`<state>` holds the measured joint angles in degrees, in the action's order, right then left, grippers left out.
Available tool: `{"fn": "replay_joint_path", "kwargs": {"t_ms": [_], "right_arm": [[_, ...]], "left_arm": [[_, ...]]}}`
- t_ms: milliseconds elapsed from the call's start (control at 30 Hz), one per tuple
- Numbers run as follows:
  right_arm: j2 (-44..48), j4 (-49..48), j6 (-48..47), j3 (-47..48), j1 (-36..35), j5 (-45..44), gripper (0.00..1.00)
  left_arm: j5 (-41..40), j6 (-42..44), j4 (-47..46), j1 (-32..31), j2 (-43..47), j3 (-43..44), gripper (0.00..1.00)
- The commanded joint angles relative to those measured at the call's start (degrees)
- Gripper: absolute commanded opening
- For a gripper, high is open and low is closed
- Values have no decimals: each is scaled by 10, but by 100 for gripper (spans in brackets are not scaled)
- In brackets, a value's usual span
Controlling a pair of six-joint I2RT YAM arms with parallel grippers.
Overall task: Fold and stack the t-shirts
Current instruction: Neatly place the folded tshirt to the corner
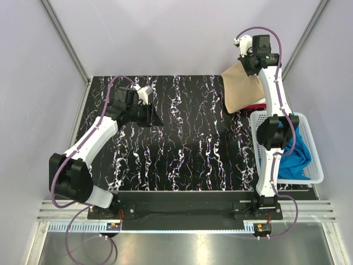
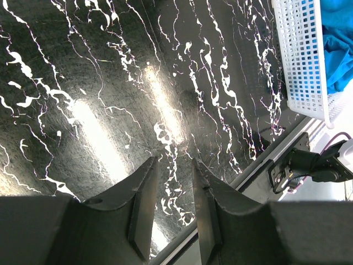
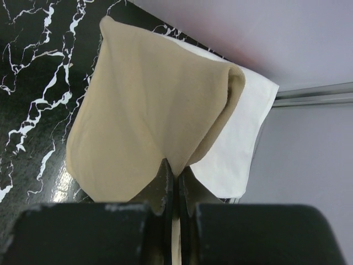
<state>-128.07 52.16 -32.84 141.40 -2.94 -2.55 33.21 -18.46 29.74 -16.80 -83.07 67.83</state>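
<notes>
Stacking: my right claw pinches tan t-shirt over white t-shirt; left claw half-open, empty. Next, lower and release.

Table: basket at near right, loose t-shirt inside it. Far right corner: flat t-shirt on the table, partly behind the hanging t-shirt, which is pinched in the right gripper above. Third t-shirt edge just beyond the basket's far rim. Left gripper over the far-left table, well apart from all cloth.
</notes>
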Motion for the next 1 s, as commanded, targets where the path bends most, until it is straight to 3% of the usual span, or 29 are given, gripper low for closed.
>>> {"fn": "replay_joint_path", "kwargs": {"t_ms": [0,233,967], "right_arm": [[1,-24,-17,57,9,-12,0],[17,-21,6,68,9,53,0],[61,-22,12,48,12,51,0]], "left_arm": [[12,1,-28,4,0,-1,36],[19,-2,-27,3,-10,1,36],[20,-3,-27,3,-3,-2,36]]}}
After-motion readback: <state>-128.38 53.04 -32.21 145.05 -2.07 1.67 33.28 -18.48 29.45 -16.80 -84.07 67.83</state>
